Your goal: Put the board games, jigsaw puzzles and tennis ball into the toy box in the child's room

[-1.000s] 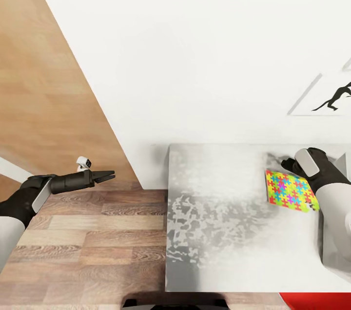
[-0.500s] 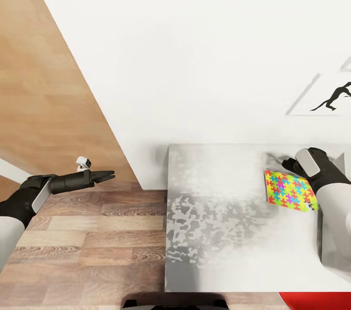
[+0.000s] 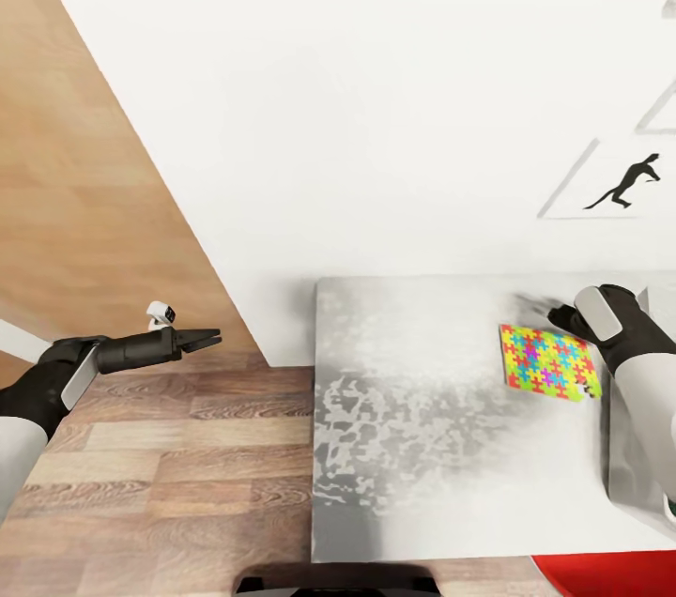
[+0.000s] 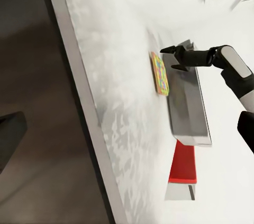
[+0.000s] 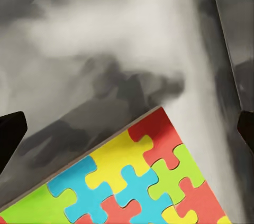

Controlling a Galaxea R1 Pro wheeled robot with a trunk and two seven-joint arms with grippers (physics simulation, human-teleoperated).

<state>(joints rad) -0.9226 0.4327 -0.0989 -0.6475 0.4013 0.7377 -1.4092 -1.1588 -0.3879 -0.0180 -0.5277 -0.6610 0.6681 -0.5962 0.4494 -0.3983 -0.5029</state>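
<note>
Hovering spread wide, the right claw [image 4: 170, 59] tops the jigsaw puzzle [image 3: 548, 362]; left claw [image 3: 210, 336] wide open.

The left arm is reaching level and forward, its claw [image 3: 211, 335] wide open. The right arm is bending inward, its claw [image 4: 168, 58] spread wide.

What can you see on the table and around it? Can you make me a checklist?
Surface: pale grey table, mottled top.
Job's things: colourful jigsaw puzzle lying flat near the table's right end.
Clutter: grey box beside the puzzle; red thing past it.
Grippers: right tool open above the puzzle; left tool over the floor, also open.
Cables: nothing seen.
Surroundings: wood floor, white wall, running-figure picture.
</note>
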